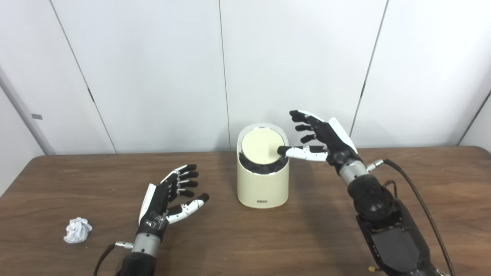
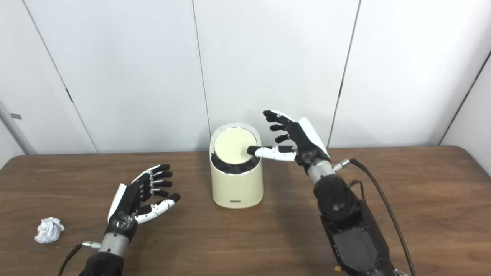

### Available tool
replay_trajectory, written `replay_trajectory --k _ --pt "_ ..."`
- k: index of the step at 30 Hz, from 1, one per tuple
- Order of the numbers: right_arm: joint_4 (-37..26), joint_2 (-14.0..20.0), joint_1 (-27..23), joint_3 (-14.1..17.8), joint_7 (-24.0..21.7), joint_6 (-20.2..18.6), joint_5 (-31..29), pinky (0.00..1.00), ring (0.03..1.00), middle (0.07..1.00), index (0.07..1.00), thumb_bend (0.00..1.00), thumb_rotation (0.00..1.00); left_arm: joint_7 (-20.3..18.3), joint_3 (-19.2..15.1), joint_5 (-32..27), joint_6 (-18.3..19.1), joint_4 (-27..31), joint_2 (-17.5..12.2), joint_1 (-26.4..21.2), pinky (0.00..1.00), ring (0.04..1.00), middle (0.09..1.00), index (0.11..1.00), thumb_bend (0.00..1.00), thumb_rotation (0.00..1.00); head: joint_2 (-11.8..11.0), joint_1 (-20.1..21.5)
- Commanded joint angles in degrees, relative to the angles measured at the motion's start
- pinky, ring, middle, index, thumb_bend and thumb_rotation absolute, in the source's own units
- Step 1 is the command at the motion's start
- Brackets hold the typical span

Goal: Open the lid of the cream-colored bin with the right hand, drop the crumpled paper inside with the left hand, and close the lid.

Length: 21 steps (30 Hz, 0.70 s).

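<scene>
The cream-colored bin (image 1: 263,184) stands upright at the middle of the wooden table. Its round lid (image 1: 262,145) is shut, with a glossy dark band along its front edge. My right hand (image 1: 324,140) is just right of the bin's top, fingers spread, with the thumb tip hovering over the lid's right edge. It holds nothing. A crumpled white paper ball (image 1: 78,230) lies near the table's front left. My left hand (image 1: 168,199) hovers open, palm facing right, between the paper and the bin, apart from both.
A white panelled wall (image 1: 153,76) rises directly behind the table's far edge (image 1: 115,154). A black cable (image 1: 418,199) runs along my right forearm.
</scene>
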<state>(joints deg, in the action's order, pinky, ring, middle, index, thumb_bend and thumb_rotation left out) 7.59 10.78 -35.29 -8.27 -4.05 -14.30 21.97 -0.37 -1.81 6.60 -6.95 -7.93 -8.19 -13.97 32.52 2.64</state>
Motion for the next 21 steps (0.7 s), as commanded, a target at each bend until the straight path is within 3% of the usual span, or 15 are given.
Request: replay_trajectory --k 1,6,11,21 --pt "-0.7 -0.2 -3.4 0.0 1.3 0.2 1.1 0.67 0.806 0.838 0.851 0.74 0.42 0.1 -0.2 -0.3 -0.5 2.5 -0.5 -1.6 0.62 0.713 0.774 0.811 0.63 0.10 0.1 0.0" --pt "-0.5 -0.8 -4.3 -0.8 0.8 -2.1 2.3 0.73 0.838 0.851 0.862 0.74 0.43 0.0 -0.1 -0.5 -0.2 2.7 -0.3 -1.6 0.63 0.718 0.776 0.811 0.63 0.10 0.3 -0.1" --pt "1.2 -1.3 -5.6 -2.1 1.2 -1.9 3.9 0.62 0.788 0.850 0.861 0.76 0.44 0.0 0.1 -0.5 -0.3 2.7 -0.1 -1.5 0.64 0.721 0.777 0.810 0.63 0.10 0.4 0.0" --pt "2.6 -2.5 -6.8 -2.8 1.2 -2.5 4.6 0.61 0.792 0.852 0.860 0.77 0.43 0.2 0.3 -0.4 -0.2 2.8 0.2 -1.3 0.62 0.711 0.773 0.803 0.63 0.08 0.5 -0.5"
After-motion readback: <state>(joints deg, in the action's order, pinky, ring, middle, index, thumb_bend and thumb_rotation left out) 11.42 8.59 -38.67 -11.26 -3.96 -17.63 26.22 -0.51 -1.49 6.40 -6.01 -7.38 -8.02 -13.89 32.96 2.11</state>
